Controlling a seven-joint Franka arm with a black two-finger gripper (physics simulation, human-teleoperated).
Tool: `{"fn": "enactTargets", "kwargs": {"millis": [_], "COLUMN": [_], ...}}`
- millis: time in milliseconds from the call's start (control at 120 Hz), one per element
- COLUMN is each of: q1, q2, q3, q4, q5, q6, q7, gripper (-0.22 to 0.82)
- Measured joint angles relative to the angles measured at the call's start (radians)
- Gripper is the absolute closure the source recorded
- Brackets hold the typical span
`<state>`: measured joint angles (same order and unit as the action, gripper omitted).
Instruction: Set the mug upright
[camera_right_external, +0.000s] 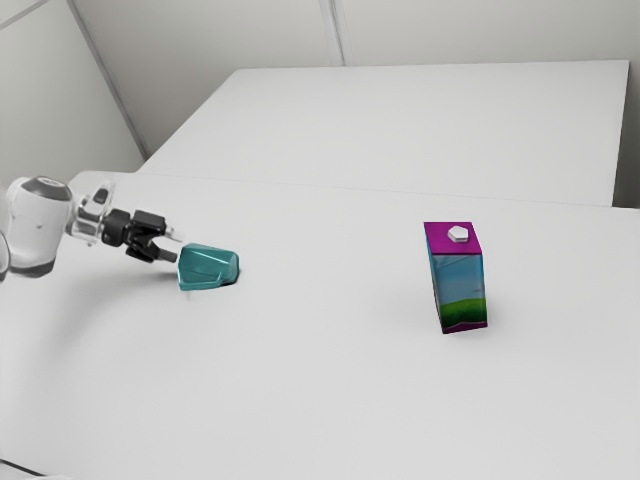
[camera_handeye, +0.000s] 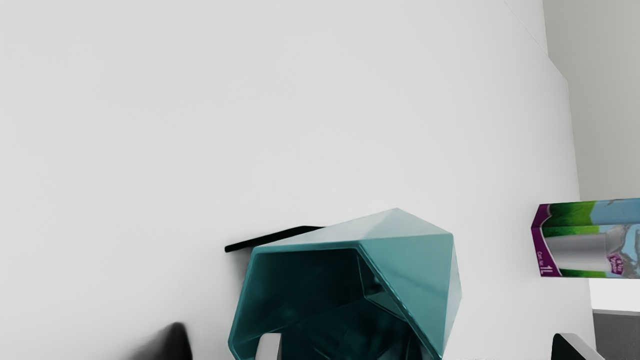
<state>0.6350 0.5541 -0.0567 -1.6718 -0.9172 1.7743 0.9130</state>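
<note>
And here's your gripper (camera_right_external: 172, 247) at the mug's mouth, left of the exterior view's frame, fingers (camera_handeye: 269, 347) spread wide, nothing gripped. One finger lines up across the opening, the other well out past the side, likely so you can pinch the wall between them and tip it up. The mug (camera_right_external: 208, 268) lies on its side, mouth towards you, base towards frame centre, long axis running roughly left to right.
</note>
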Motion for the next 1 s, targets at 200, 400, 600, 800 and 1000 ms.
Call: {"fn": "enactTargets", "kwargs": {"millis": [200, 400, 600, 800, 1000], "q1": [-0.008, -0.015, -0.03, -0.037, -0.038], "q2": [0.006, 0.013, 0.013, 0.014, 0.012], "q3": [-0.002, -0.012, -0.016, -0.023, -0.029], "q4": [-0.012, -0.014, -0.013, -0.013, -0.009], "q5": [0.0, 0.0, -0.001, -0.002, -0.001], "q6": [0.001, -0.003, -0.01, -0.012, -0.011], "q7": [0.036, 0.062, 0.081, 0.094, 0.104], "gripper": [0.02, 0.02, 0.02, 0.09, 0.34]}}
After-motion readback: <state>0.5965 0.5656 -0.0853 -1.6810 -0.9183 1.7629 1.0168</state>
